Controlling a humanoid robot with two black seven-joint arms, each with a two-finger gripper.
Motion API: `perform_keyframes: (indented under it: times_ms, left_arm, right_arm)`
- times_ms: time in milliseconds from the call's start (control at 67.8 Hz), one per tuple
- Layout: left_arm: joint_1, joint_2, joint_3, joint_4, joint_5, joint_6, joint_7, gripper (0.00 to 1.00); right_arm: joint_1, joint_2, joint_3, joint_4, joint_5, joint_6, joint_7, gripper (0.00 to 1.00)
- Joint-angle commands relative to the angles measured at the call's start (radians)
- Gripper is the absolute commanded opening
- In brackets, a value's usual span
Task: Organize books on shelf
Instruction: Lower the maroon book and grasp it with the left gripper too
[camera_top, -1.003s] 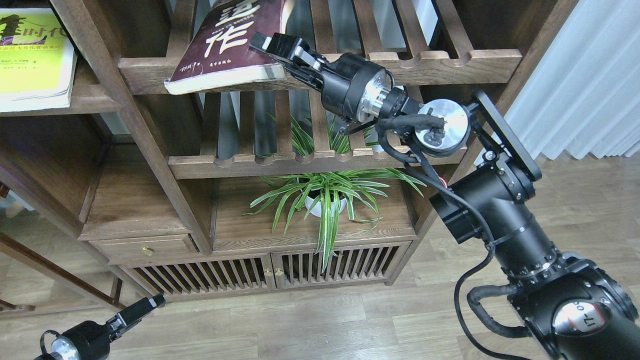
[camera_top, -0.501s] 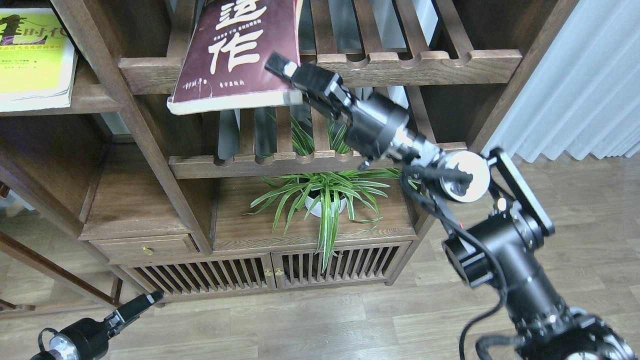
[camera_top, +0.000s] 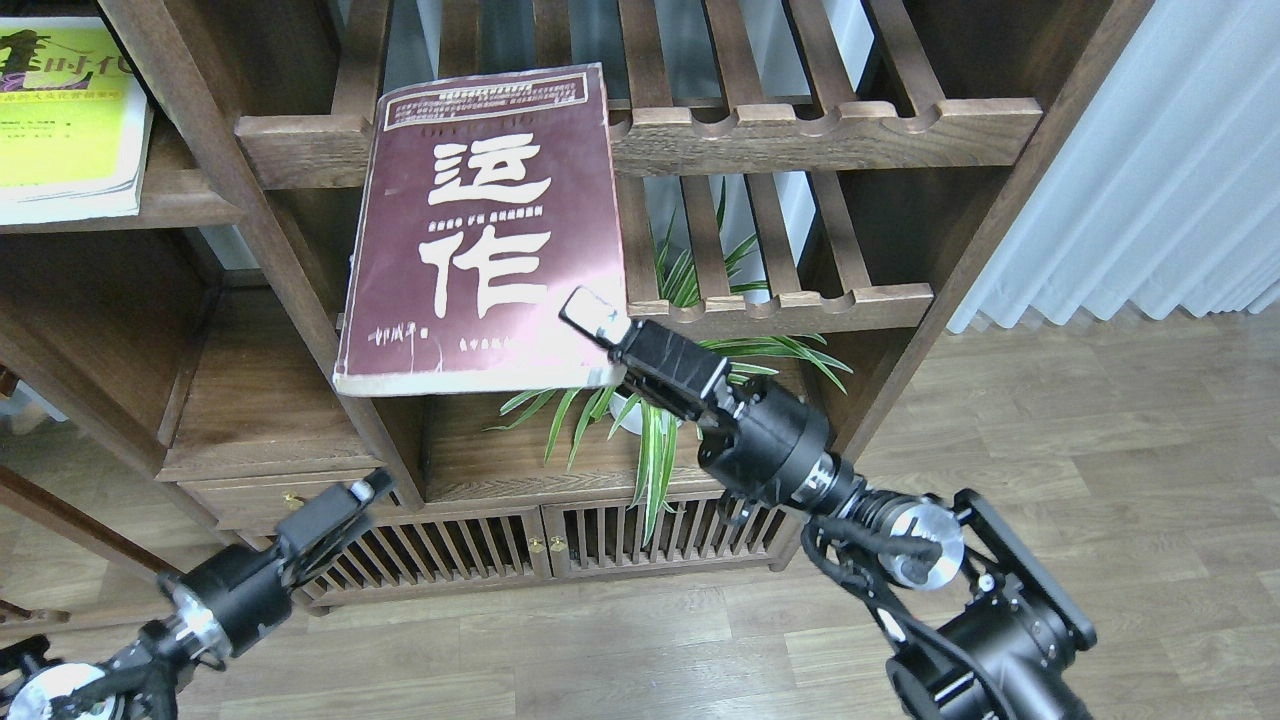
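Black and clamped, the right gripper (camera_top: 600, 335) pinches the lower right corner of the maroon book (camera_top: 485, 235), one finger lying across the cover near the bottom edge. A second ago that book lay tilted on the upper slatted rack (camera_top: 830, 125); it has since been drawn down and off, and now hangs in the air in front of the racks, its cover with the big white characters turned fully toward the head view. The arm has dropped with it, so the wrist sits low over the potted plant (camera_top: 650, 400). I judge the book is out of its wrong place and on its way to the shelf (camera_top: 175, 195) at upper left, where the yellow-green book (camera_top: 65, 110) already lies flat. The left gripper (camera_top: 330, 505) has risen from the bottom corner toward the cabinet; its fingers look parted and hold nothing, perhaps readying to support the heavy paperback, which a single corner pinch may let sag.
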Motion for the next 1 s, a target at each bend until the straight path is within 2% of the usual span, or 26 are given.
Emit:
perform_keyframes:
  times_ms: [0, 59, 177, 265, 560, 693, 855, 988]
  left_arm:
    - [0.0, -0.008, -0.09, -0.021, -0.005, 0.0, -0.005, 1.0]
    - [0.0, -0.009, -0.124, -0.029, -0.006, 0.0, -0.014, 1.0]
    - [0.0, -0.009, -0.211, -0.054, -0.022, 0.0, -0.063, 1.0]
    - [0.0, -0.009, -0.26, -0.061, -0.025, 0.0, -0.078, 1.0]
    - [0.002, -0.035, -0.266, -0.118, -0.022, 0.0, -0.068, 0.98]
    - [-0.017, -0.088, -0.204, -0.113, -0.003, 0.0, -0.054, 0.97]
    - [-0.072, -0.138, -0.145, -0.08, 0.003, 0.0, -0.049, 0.88]
    - [-0.123, -0.178, -0.131, -0.069, 0.004, 0.0, -0.048, 0.86]
  right_arm:
    - [-0.002, 0.0, -0.002, -0.005, -0.002, 0.0, 0.0, 0.02]
    - [-0.002, 0.0, -0.002, -0.007, -0.003, 0.0, 0.0, 0.02]
    - [-0.002, 0.0, -0.007, -0.021, -0.003, -0.001, 0.0, 0.02]
    - [-0.002, 0.0, -0.01, -0.028, -0.003, -0.001, 0.0, 0.02]
    - [0.001, 0.0, -0.01, -0.042, -0.005, -0.006, 0.0, 0.03]
    - [0.002, 0.0, -0.009, -0.044, -0.006, -0.009, 0.0, 0.03]
    - [0.002, 0.0, -0.009, -0.044, -0.006, -0.009, 0.0, 0.03]
    - [0.002, 0.0, -0.009, -0.044, -0.006, -0.009, 0.0, 0.03]
